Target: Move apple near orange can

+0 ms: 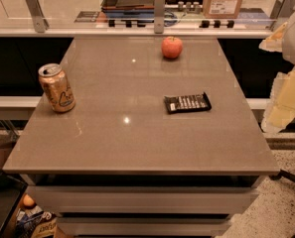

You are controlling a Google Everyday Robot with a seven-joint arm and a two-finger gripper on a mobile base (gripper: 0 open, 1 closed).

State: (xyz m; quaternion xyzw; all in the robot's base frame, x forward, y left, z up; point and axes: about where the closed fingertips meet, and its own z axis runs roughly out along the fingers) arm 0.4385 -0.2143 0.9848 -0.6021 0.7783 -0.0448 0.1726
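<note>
red-orange apple [172,47], yellowish patch, apart from orange can [57,88]; jaws far right, state unclear

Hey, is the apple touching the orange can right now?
Apart. The camera view shows bare table between the apple, at the far edge, and the orange can, near the left edge. The gripper hangs at the right, clear of both.
</note>
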